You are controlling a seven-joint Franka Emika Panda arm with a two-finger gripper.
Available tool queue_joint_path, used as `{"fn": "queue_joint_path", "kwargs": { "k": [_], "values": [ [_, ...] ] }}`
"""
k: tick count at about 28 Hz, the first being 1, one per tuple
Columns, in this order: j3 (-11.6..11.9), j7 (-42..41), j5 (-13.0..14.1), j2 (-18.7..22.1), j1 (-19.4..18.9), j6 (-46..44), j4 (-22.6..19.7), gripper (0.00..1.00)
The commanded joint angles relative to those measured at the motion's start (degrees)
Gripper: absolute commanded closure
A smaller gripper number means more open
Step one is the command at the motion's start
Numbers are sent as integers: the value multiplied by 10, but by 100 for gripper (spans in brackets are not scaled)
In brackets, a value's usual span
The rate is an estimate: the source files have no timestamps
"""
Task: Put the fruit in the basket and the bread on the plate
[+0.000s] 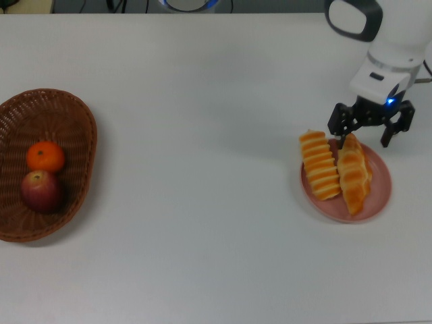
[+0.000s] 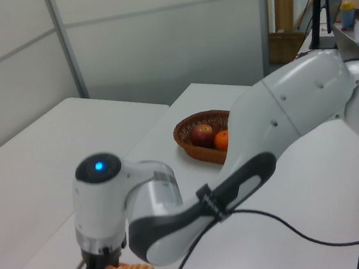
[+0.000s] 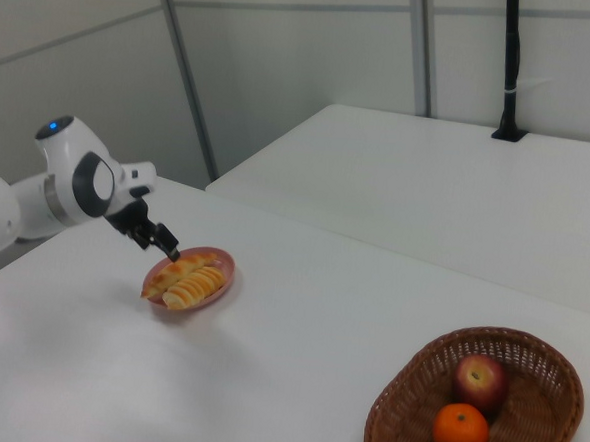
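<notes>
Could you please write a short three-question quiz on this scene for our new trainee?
1. True or false: both fruits, the mandarin and the apple, lie inside the basket.
2. Multiple choice: where are the braided loaf and the ridged roll? A) on the bare table B) side by side on the pink plate C) in the basket.
3. Fill in: the gripper is ____ and holds nothing, just past the plate's far edge in the top view.

Key: 1 true; 2 B; 3 open.
</notes>
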State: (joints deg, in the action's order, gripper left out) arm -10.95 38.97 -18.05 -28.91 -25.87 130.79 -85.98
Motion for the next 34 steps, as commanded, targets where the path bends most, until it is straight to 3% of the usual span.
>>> {"fn": "queue_joint_path", "kwargs": {
  "k": [1,6,10,18,22,29,34],
  "values": [
    [4,13,29,61,-7,-61,-5,0],
    [8,12,30,107,-2,-160,-5,0],
    [9,-14,40,133,38,-233,-6,0],
    [10,-186,126,187,137,-324,-9,0],
    [9,-218,132,211,163,-366,-16,0],
    [10,-275,181,317,228,-378,-99,0],
    [14,-275,183,355,247,-360,-145,0]
  ]
}}
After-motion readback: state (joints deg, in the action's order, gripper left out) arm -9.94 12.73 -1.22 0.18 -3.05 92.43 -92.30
